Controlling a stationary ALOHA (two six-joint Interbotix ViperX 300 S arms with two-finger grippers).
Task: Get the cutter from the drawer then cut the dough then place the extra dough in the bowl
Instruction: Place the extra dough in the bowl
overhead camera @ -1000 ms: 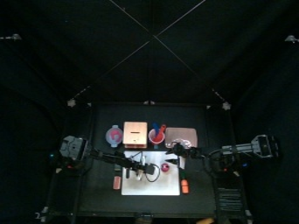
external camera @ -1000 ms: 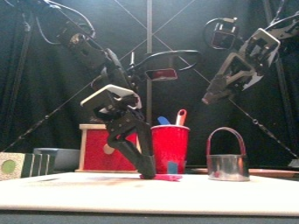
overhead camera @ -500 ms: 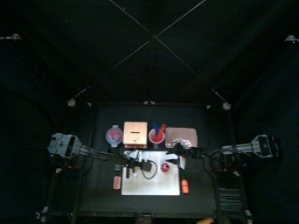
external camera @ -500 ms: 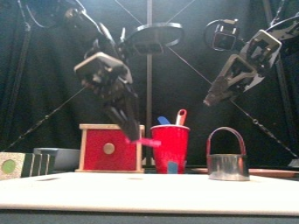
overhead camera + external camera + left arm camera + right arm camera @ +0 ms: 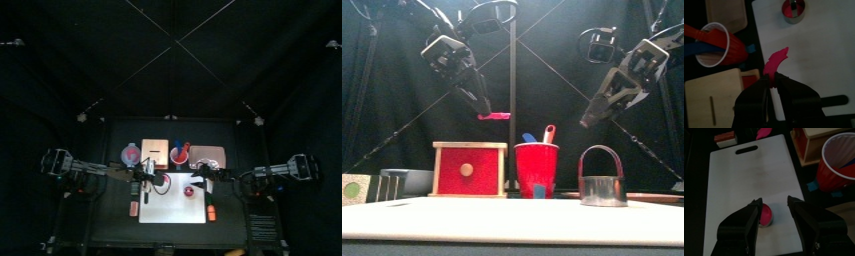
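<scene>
— Cutter (image 5: 603,190) sits on the white board (image 5: 751,183), right gripper (image 5: 774,203) spread open above it. Which step?
— Extra-dough one imo. Left gripper (image 5: 482,108) pinches the pink dough strip (image 5: 494,116) high up, left of the cutter. Next, carry it over the bowl (image 5: 130,153), back-left of the cutter, and drop.

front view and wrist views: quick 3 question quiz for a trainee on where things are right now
1. True or false: the left gripper holds a pink dough strip up in the air.
2. Fill in: the right gripper has its jaws ____.
3. Where is the cutter? A in the left gripper; B on the white board; C in the right gripper.
Key: 1 true; 2 open; 3 B.
</scene>
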